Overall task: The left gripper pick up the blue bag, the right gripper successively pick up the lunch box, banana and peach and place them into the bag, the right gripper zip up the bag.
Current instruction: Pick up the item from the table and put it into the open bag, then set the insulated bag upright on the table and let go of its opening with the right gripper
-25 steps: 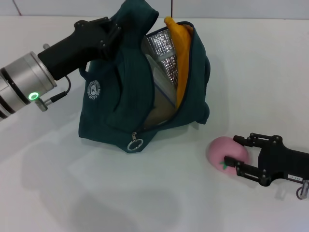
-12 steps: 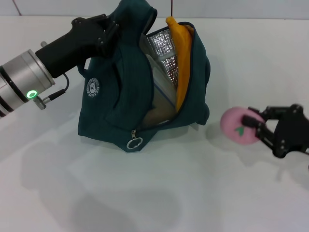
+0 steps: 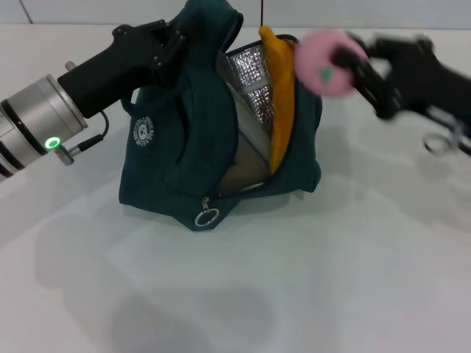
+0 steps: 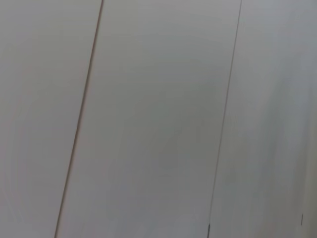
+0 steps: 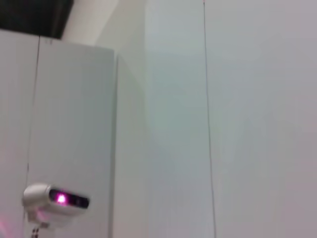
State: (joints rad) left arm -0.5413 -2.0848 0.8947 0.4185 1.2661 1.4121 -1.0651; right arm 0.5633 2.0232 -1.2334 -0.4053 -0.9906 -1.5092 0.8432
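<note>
Claw on your right (image 3: 352, 62) grips the peach (image 3: 326, 62) at the blue bag's (image 3: 191, 147) two o'clock; left claw (image 3: 168, 45) clamps its top. Banana (image 3: 279, 103) inside; zipping remains.

Setting: an indoor test room or laboratory. Evidence: a plain white table (image 3: 309, 294), bare white wall panels (image 4: 158, 119) with thin seams, and a wall-mounted sensor unit (image 5: 55, 200) showing a pink indicator light.
</note>
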